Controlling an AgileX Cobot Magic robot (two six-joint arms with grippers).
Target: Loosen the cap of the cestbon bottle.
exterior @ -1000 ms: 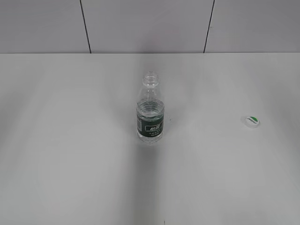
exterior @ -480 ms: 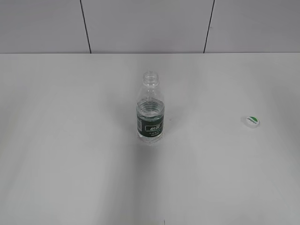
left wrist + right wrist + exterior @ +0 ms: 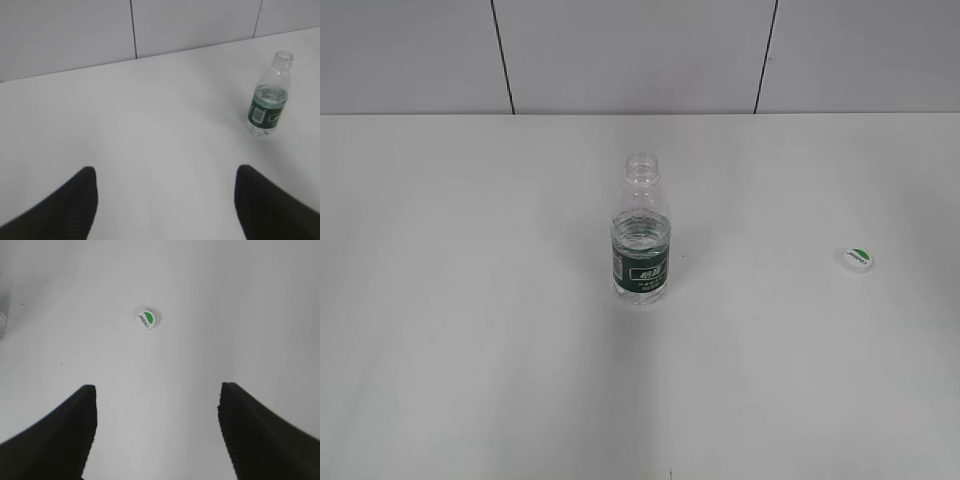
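Note:
The cestbon bottle (image 3: 641, 235) stands upright in the middle of the white table, clear with a dark green label and an open, capless neck. It also shows in the left wrist view (image 3: 269, 96), far right of my left gripper (image 3: 165, 172), which is open and empty. The white cap (image 3: 856, 258) with its green mark lies flat on the table to the bottle's right, apart from it. In the right wrist view the cap (image 3: 146, 318) lies ahead of my right gripper (image 3: 156, 390), which is open and empty. Neither gripper shows in the exterior view.
The white table (image 3: 470, 330) runs back to a grey panelled wall (image 3: 620, 50) with dark seams. Nothing else stands on the table.

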